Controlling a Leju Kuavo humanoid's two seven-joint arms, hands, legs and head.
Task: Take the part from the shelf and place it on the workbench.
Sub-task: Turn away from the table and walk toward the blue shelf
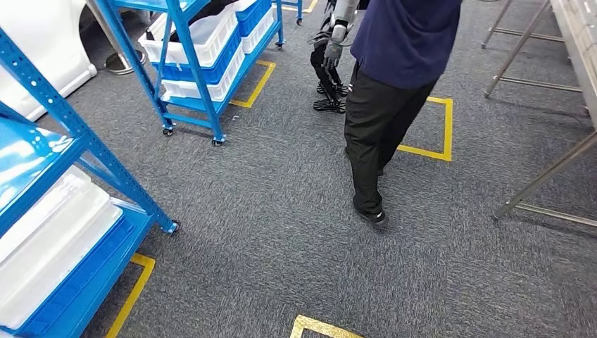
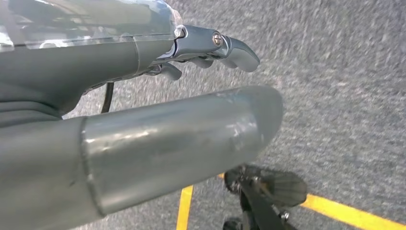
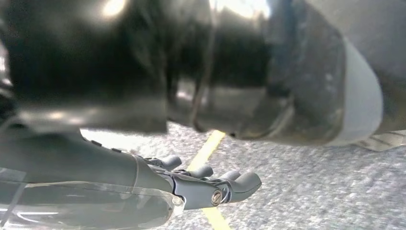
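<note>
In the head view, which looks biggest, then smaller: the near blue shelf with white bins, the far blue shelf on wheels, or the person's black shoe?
1. Near blue metal shelf with white plastic bins, though it is closest to the camera.
2. Far blue wheeled shelf.
3. Person's black shoe, clearly smallest.

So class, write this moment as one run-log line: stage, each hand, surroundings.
stage: part not picked up | left hand: holds nothing | right hand: holds nothing | surroundings: blue shelf at left, person ahead
</note>
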